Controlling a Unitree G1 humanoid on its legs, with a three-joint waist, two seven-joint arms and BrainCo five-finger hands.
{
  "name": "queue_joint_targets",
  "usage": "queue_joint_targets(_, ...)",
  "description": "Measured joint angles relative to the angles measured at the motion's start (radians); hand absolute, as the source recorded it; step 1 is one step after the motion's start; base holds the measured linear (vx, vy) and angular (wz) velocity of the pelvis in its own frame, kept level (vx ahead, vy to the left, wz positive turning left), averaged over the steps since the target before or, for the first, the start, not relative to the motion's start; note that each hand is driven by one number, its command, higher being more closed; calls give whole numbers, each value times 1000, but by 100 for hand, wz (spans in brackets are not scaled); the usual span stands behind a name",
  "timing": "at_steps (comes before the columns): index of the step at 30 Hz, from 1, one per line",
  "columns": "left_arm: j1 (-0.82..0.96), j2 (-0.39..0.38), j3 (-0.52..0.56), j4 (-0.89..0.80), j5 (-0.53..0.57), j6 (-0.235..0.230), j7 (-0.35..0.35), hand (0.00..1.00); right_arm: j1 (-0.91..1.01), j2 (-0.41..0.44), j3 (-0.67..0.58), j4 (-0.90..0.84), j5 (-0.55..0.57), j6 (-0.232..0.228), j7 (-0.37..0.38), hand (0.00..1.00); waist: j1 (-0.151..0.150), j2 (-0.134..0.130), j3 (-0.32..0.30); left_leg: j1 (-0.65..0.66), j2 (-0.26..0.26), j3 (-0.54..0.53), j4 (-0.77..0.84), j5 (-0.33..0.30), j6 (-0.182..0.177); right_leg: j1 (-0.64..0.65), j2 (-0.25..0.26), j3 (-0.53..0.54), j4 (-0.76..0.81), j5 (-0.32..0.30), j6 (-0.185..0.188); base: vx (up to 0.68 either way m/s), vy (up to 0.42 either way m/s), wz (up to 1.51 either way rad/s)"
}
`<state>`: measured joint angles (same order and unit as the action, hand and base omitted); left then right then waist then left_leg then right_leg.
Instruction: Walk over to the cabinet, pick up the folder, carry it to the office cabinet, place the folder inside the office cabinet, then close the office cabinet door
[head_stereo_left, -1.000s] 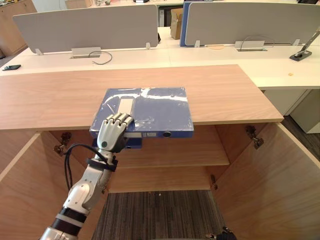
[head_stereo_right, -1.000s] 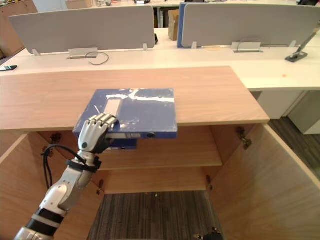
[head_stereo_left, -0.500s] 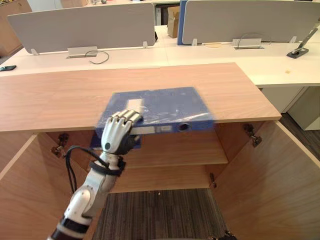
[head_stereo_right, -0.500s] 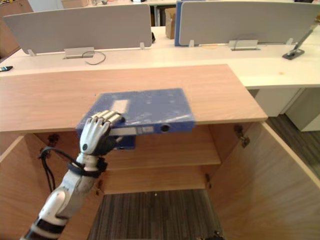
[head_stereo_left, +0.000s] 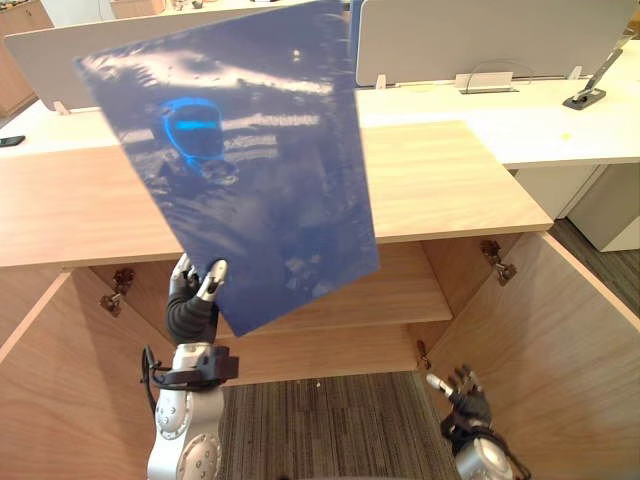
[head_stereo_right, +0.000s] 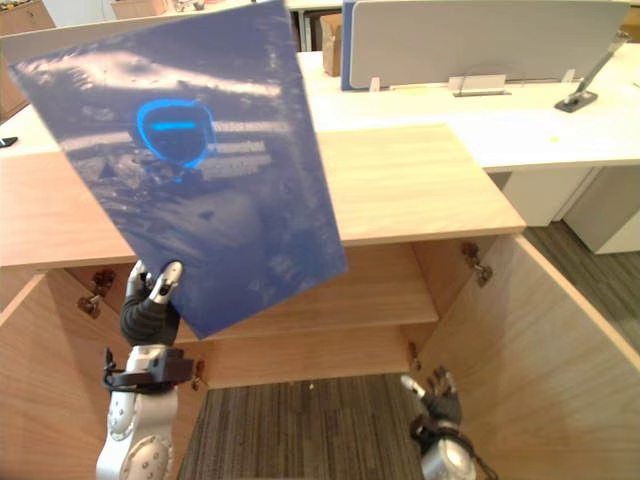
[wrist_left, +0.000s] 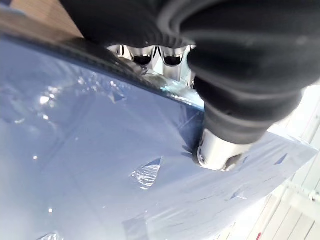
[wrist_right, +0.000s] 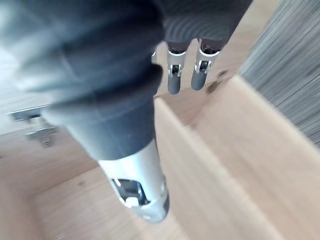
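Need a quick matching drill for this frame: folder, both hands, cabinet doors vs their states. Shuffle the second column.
Column 1
1. folder
2. left hand
3. right hand
4. cabinet doors

Column 2
A. swung open on both sides
B. fingers straight, holding nothing, low down
C. blue, held up tilted in front of the cabinet top
D. pinching the folder's lower corner

Pairs: 1-C, 2-D, 3-B, 4-A
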<state>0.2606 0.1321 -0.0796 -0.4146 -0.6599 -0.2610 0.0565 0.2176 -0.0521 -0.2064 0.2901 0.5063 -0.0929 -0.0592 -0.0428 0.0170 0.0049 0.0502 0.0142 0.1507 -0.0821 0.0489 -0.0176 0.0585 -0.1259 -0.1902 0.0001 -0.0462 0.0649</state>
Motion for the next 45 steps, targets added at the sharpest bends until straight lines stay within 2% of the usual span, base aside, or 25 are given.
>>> queue_joint_targets(5,0,-14,38,3,-38,11,-57,100,0,19,-11,-255,61,-47,31,0,-4,-3,2,3,1,0,0,0,0,2,0,0,0,0,0,-28,-1,0)
queue_joint_targets(9,-6,-20,74,37,4,18,-74,100,-34,23,-10,-396,62,-51,47,0,-4,-9,5,6,1,0,0,0,0,5,1,0,1,0,0,-34,-2,0)
queue_joint_targets(13,-18,-20,78,131,22,40,-76,100,-128,4,9,-450,72,-51,84,0,-5,-15,10,15,2,1,1,0,0,12,2,1,1,0,0,-27,-1,0)
queue_joint_targets(16,-28,-21,73,180,27,52,-77,100,-212,-40,65,-464,156,-52,131,0,-2,-29,17,16,4,2,1,0,0,13,4,2,1,0,0,-38,-7,-1)
queue_joint_targets(21,-54,-19,42,204,27,64,-87,100,-346,-103,161,-460,300,-52,182,0,7,-36,21,15,4,1,1,0,0,13,4,2,1,1,0,-7,-1,0)
queue_joint_targets(25,-69,-18,18,212,30,64,-87,100,-442,-159,200,-421,305,-48,189,0,10,-36,21,16,5,-1,1,0,0,17,4,2,6,1,0,0,0,0)
queue_joint_targets(30,-75,-8,-40,235,31,64,-90,100,-552,-223,275,-269,338,-36,187,0,16,-36,21,18,5,-3,1,3,2,20,4,2,10,1,0,0,0,0)
queue_joint_targets(36,-80,25,-102,261,27,64,-96,100,-683,-259,367,-55,363,-5,183,0,28,-36,21,15,9,-10,1,11,2,19,8,1,12,1,0,0,0,0)
queue_joint_targets(40,-80,34,-105,268,22,64,-96,100,-740,-282,415,-10,371,19,190,0,32,-38,18,1,11,-18,1,18,2,5,11,-1,16,1,-1,-3,0,3)
queue_joint_targets(45,-78,53,-110,273,12,56,-100,100,-779,-339,486,-10,331,44,257,0,34,-51,13,0,12,-23,1,20,2,6,12,-1,16,1,-1,-9,0,1)
